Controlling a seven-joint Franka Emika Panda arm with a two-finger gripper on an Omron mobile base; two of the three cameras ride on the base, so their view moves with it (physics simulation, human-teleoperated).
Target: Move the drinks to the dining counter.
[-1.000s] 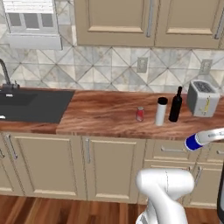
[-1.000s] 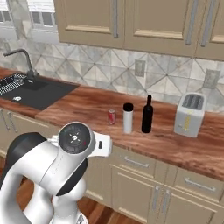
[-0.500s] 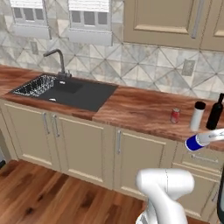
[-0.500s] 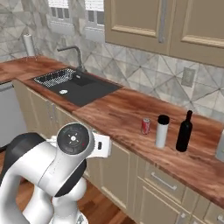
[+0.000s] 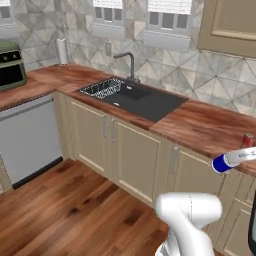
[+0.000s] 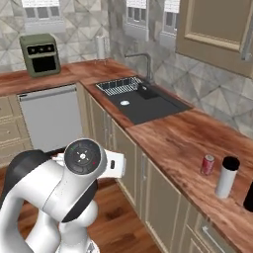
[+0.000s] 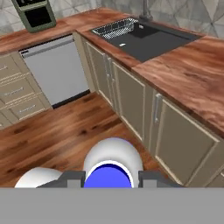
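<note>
Two drinks stand upright on the surface (image 6: pixel 188 143) right of the sink (image 6: pixel 143 101): a red can (image 6: pixel 207 164) and a grey cylinder (image 6: pixel 226 177). The black bottle (image 6: pixel 248 196) is cut off at the frame edge. The jaws pinch the blue-and-white bottle (image 7: pixel 108 173), lying roughly level, blue base outward. Since earlier, the base has driven, swinging the view left.

The wood floor (image 7: pixel 74 131) in front of the cabinets (image 5: pixel 130 150) lies open. The counter (image 6: pixel 183 143) between the sink (image 6: pixel 143 101) and the red can (image 6: pixel 207 164) is bare. The grey cylinder (image 6: pixel 226 177) stands just beside the can. The faucet (image 5: pixel 131 65) rises behind the sink.
</note>
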